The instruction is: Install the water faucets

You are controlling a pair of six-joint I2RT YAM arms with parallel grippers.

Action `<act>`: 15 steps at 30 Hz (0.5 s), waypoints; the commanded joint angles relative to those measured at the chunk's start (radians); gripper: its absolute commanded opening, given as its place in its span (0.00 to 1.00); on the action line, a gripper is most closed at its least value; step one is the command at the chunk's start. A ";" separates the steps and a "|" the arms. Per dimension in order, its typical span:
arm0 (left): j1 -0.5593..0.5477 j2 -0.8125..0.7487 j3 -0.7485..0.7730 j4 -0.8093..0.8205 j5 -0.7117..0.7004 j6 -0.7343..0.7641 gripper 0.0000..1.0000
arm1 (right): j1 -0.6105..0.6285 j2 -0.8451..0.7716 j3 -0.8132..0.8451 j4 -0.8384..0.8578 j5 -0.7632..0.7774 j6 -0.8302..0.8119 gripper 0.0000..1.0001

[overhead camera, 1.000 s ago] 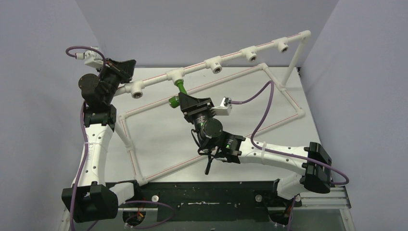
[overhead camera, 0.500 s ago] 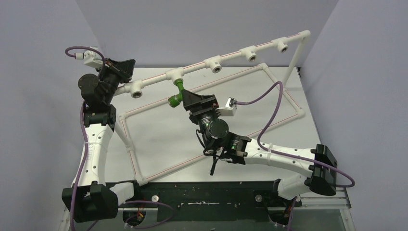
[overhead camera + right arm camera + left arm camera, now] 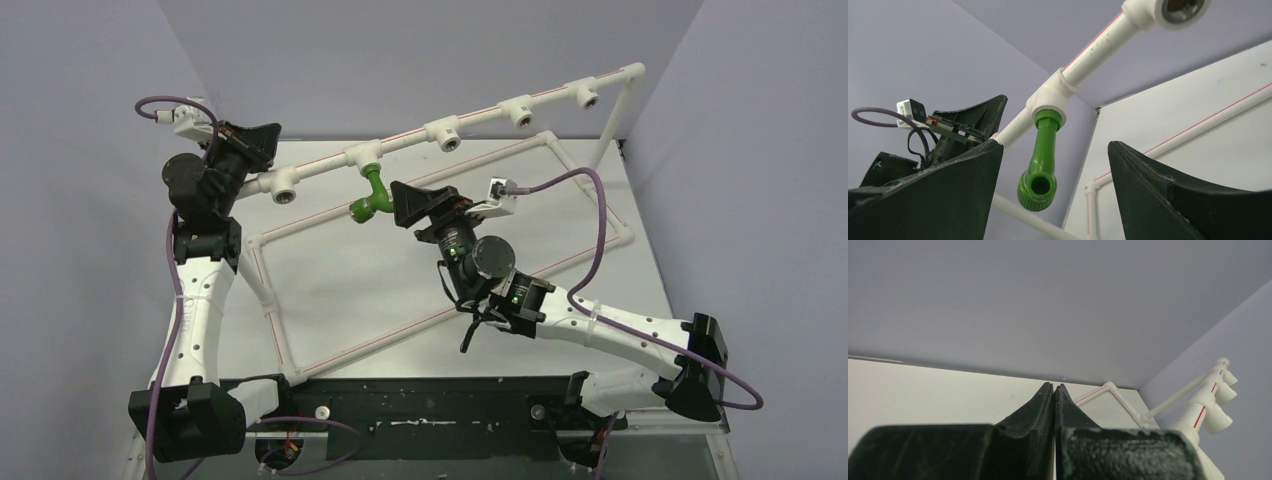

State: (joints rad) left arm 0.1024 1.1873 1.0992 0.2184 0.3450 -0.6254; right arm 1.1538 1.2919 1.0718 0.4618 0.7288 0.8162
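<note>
The white pipe rail (image 3: pixel 480 122) carries a thin red line along its length, and that is the only marking that reads at all (the small pale module on the right wrist is too small to make out). The right pincer (image 3: pixel 1054 150) stands wide, and the green faucet (image 3: pixel 1040 155) hangs just beyond the tips of its two fingers, apart from both. The faucet sits in a white tee fitting (image 3: pixel 1050 95) on the raised rail, in the upper centre of the overhead frame (image 3: pixel 368 195), with the right pincer (image 3: pixel 398 205) just to its right. The left pincer (image 3: pixel 1054 390) is pressed closed on nothing, and overhead it sits at the rail's left end (image 3: pixel 262 140). Only the right wrist view shows the spout's round open mouth. Only the overhead view shows the whole pipe frame on the table (image 3: pixel 340 280).
</note>
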 commanded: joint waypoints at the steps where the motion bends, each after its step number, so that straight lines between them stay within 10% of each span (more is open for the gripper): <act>1: 0.031 0.137 -0.150 -0.326 0.016 0.002 0.00 | -0.078 -0.107 -0.025 0.035 -0.285 -0.358 0.78; 15: 0.031 0.135 -0.150 -0.330 0.014 0.004 0.00 | -0.114 -0.114 0.215 -0.431 -0.692 -1.349 0.80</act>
State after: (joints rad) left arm 0.1024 1.1873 1.0992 0.2184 0.3450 -0.6250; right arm 1.0401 1.1782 1.2114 0.1860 0.1913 -0.1181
